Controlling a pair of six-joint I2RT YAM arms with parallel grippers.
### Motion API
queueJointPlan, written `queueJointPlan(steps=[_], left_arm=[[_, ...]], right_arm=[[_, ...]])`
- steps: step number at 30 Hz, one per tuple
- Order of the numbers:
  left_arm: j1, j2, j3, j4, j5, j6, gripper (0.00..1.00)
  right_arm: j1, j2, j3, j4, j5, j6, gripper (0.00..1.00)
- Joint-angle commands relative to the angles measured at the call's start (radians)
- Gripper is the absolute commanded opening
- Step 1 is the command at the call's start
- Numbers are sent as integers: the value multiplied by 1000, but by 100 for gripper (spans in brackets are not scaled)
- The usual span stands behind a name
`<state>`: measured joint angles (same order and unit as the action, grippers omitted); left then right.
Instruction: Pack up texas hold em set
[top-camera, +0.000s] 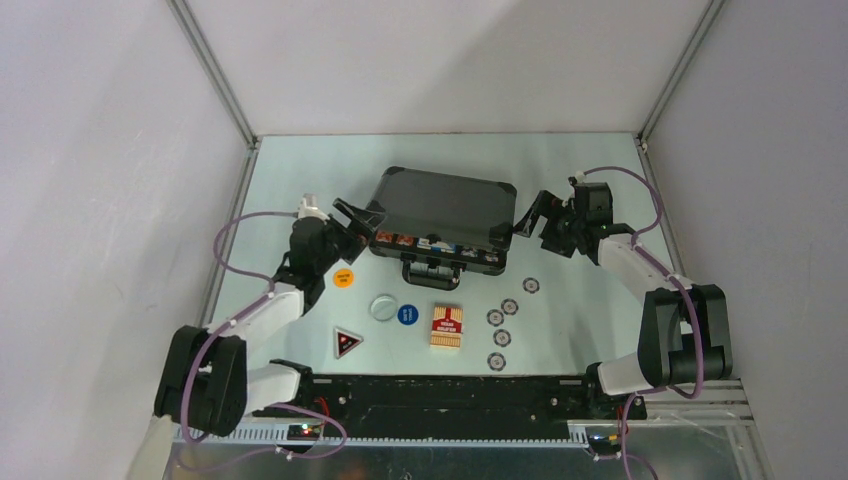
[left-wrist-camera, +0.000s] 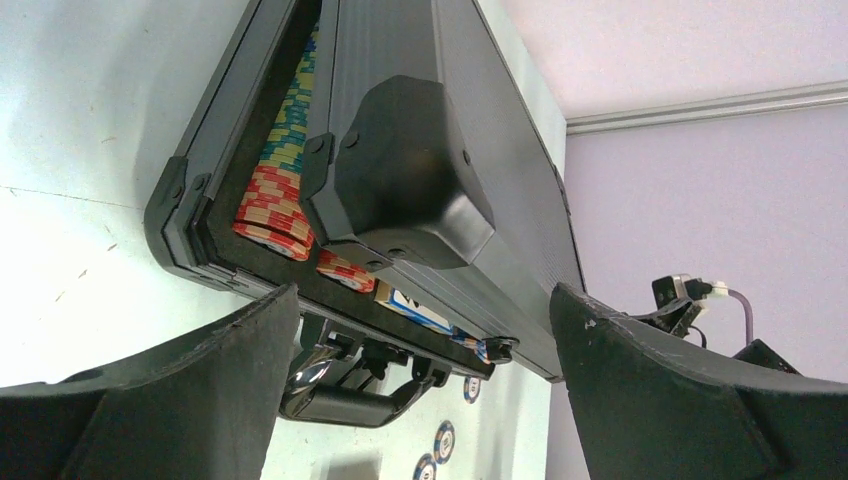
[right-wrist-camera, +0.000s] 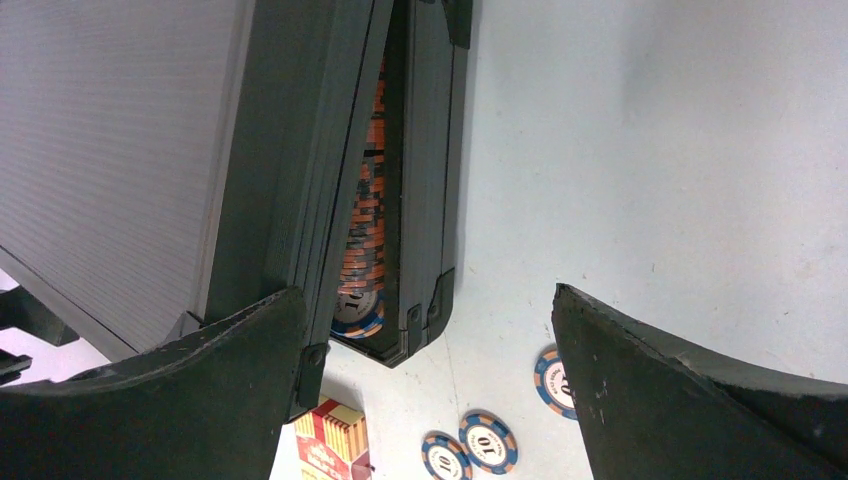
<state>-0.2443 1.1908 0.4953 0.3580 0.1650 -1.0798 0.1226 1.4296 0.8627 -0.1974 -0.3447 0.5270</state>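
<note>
The dark grey briefcase (top-camera: 445, 210) lies at mid-table with its lid ajar, rows of striped chips (left-wrist-camera: 280, 195) showing in the gap. My left gripper (top-camera: 356, 216) stands open at the case's left end, facing the lid's black corner (left-wrist-camera: 405, 180). At the right end my right gripper (top-camera: 533, 214) is open too, looking along the gap (right-wrist-camera: 365, 230). In front of the case lie the orange button (top-camera: 344, 278), white button (top-camera: 383, 307), blue button (top-camera: 407, 315), red card box (top-camera: 448, 326), dark triangular marker (top-camera: 346, 342) and several loose chips (top-camera: 502, 338).
The case handle (left-wrist-camera: 340, 400) points toward the near edge. Metal frame posts and pale walls close in the table on the left, right and back. A black rail (top-camera: 440, 392) with the arm bases runs along the near edge.
</note>
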Motion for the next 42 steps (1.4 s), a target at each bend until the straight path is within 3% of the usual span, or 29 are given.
queueJointPlan(steps=[1,13,20,30,35,42], left_arm=[[4,29,17,82,2,-23,100],[3,189,112,322,29,-93,100],[3,193,193,325,36,-88,100],[3,280,417,279,62,-105,100],[3,379,592,209,70,-88,100],[6,529,738,192,91,-72,100]], right_arm=[[23,-11,81,128,-141,34,99],[13,-16,81,119,-141,29,99],[-28,-70,79,90,-86,37,99],[-128,-351,63,-33,264,63,100],[-161,-463,-3,-70,273,67,99],[-168,-502,-35,-102,244,64,99]])
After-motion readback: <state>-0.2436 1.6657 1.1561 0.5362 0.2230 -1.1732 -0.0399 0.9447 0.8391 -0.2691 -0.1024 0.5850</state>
